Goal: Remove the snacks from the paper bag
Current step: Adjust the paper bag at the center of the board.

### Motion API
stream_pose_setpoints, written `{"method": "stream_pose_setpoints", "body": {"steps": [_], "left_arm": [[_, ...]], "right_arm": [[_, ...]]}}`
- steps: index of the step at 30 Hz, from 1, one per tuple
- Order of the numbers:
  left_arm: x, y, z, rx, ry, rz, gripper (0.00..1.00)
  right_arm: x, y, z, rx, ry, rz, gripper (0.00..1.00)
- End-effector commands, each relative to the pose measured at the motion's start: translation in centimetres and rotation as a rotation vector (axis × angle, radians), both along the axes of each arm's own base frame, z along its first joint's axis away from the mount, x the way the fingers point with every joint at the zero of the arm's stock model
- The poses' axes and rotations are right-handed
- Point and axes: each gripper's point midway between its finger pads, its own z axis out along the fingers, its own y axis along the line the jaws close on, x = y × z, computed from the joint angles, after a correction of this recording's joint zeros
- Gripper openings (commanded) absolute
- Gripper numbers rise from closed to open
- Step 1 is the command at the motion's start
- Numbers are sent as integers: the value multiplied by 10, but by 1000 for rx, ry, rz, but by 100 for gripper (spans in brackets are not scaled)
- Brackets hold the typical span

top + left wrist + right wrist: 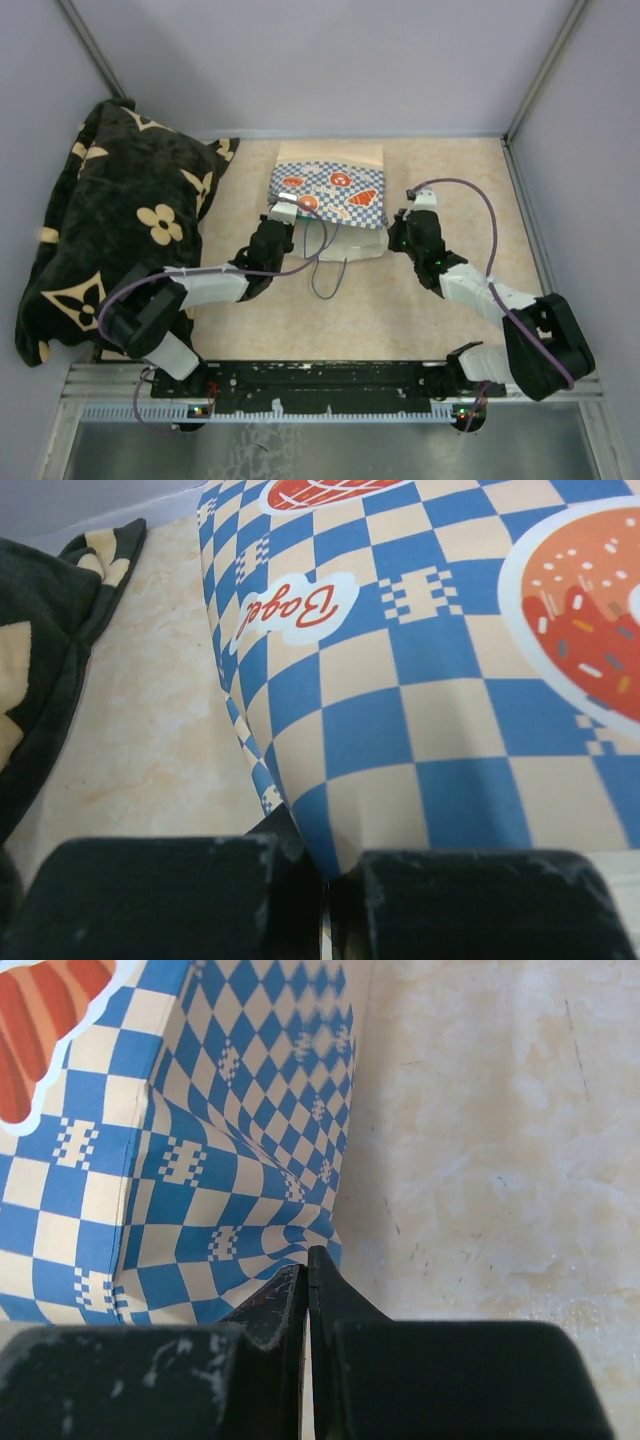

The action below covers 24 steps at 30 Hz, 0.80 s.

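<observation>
Task is sitting at its opening stage: no snacks are showing in any of the three views, neither on the table (420, 310) nor poking out of the paper bag (330, 195), so judging from this they are all lying inside and every one is waiting to be taken out. The bag is being held up by both grippers over the middle of the table, just right of the black floral blanket (120, 220), with its checkered band facing up and its thin blue string handles (325, 272) trailing toward the arms, which suggests the mouth is pointing at the near edge. The left gripper (283, 212) is sitting at the bag's left edge; in its wrist view the jaws are standing clenched together and the checkered paper's edge is running down into the slit between them (322, 885), so it is pinching the bag. The right gripper (394, 228) is sitting at the bag's right edge, likewise clamped tight, with a creased corner of the paper meeting the closed tips (308, 1278); it is reading as a pinch on that fold, though how much paper is caught is hard to tell.
</observation>
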Motion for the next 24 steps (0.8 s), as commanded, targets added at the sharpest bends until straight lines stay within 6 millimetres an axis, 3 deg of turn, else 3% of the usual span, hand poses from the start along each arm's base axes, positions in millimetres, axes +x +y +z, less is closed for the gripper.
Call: {"method": "stream_pose_setpoints", "body": {"steps": [1, 10, 13, 16, 19, 22, 24], "left_arm": [[12, -1, -5, -38, -55, 42, 0], [54, -56, -14, -6, -87, -76, 0], [55, -74, -8, -27, -90, -124, 0], [44, -98, -4, -33, -66, -230, 3], [22, -133, -11, 51, 1, -419, 28], [0, -154, -20, 109, 112, -543, 57], [-24, -158, -25, 117, 199, -640, 67]], "right_arm": [[35, -10, 1, 77, -27, -87, 0], [107, -23, -8, 92, 1, -160, 0], [123, -42, 3, 120, -15, -191, 0], [131, -65, 11, 165, -25, -208, 3], [135, -79, 23, 206, -42, -199, 20], [136, -80, 32, 226, -45, -173, 35], [132, -77, 33, 234, -35, -158, 55]]}}
